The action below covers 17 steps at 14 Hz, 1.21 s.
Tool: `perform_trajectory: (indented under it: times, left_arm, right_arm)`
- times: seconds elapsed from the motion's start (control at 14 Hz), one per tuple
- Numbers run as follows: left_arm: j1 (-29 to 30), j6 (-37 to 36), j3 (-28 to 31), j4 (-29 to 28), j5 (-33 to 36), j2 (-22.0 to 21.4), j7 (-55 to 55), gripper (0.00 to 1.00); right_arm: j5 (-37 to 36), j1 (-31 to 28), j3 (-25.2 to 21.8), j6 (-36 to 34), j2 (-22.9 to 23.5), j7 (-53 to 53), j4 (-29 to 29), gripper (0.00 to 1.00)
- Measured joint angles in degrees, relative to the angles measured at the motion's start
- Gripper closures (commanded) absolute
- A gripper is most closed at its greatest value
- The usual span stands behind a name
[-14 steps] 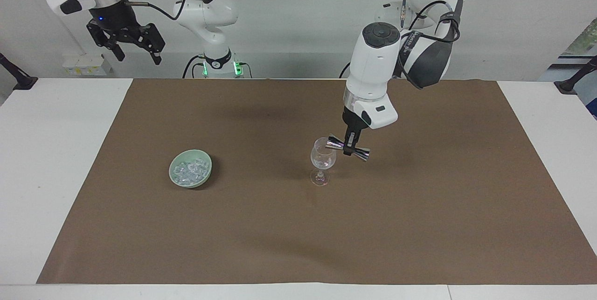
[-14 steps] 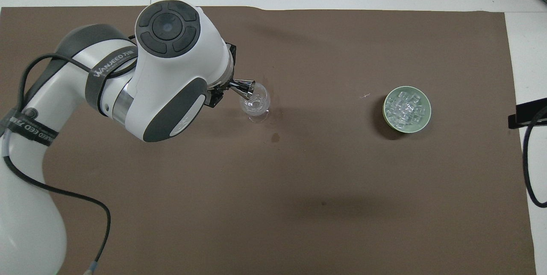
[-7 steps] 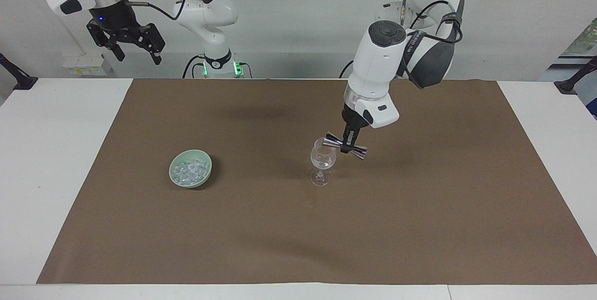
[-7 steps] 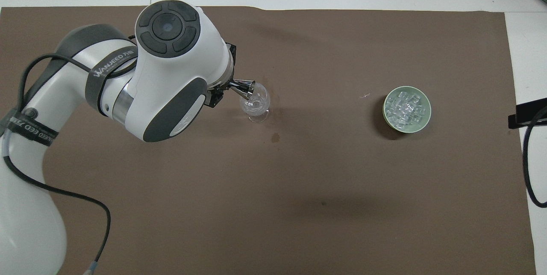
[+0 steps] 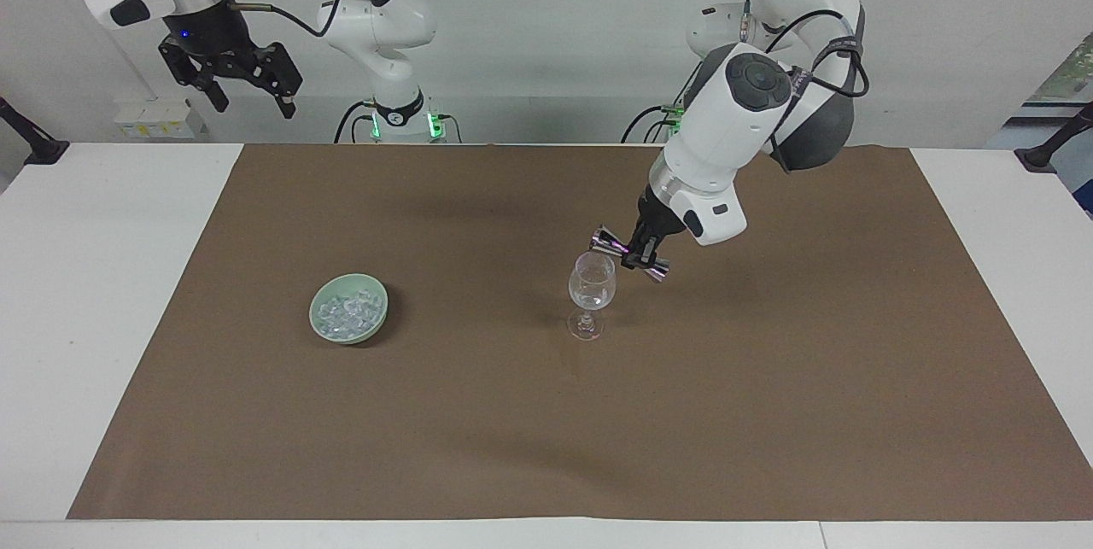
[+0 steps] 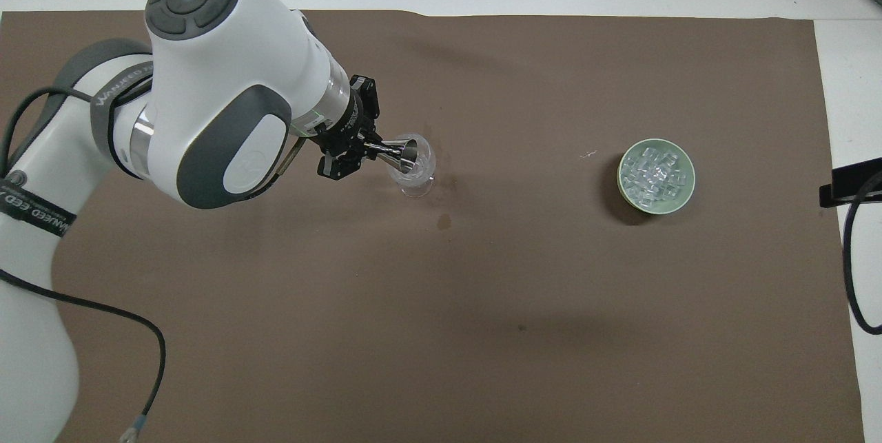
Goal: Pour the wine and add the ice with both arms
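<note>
Ice (image 5: 347, 312) fills 1 pale green bowl (image 5: 328, 329), a heap of small clear chunks too many for me to count, sitting on the brown mat (image 5: 768, 412) toward my right arm's end of the table. My right gripper (image 5: 248, 88) waits high over the table's robot-side corner at that end, fingers spread wide and empty; of my 2 arms it is plainly the nearer to the bowl, so the ice step should be its job.

My left gripper (image 5: 642, 250) is clamped on the waist of 1 steel jigger (image 5: 630, 254), which lies almost level, long axis running along the table's length, one cup's mouth just above the rim of the 1 stemmed glass (image 5: 592, 286). That glass stands upright near the mat's middle, well apart from the bowl. It looks to hold some clear liquid, though I cannot be sure. A small dark spot (image 6: 444, 222) marks the mat just beside the glass.
</note>
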Motion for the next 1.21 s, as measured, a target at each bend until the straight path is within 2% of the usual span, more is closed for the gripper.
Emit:
perform_trajectory:
  times: [0.28,0.64,0.85,1.21]
  left_arm:
    - [0.7,-3.3,7.1,0.1,-12.9,0.0,8.8,1.00]
    - [1.2,-9.9,16.6,0.1,-26.6,0.0,18.9,1.00]
    - [1.4,-14.6,24.8,0.1,-36.5,0.4,27.0,1.00]
    - [2.8,-20.4,30.8,0.0,-45.3,3.7,34.9,1.00]
  right_arm:
    - [0.0,0.0,0.0,0.0,0.0,0.0,0.0,0.00]
    - [0.0,-0.2,-1.1,-3.2,-0.4,0.0,0.0,0.00]
    - [0.0,-0.1,-0.9,-3.5,-1.5,0.0,0.0,0.00]
    - [0.0,0.0,-0.6,-2.9,-1.7,0.0,-0.2,0.00]
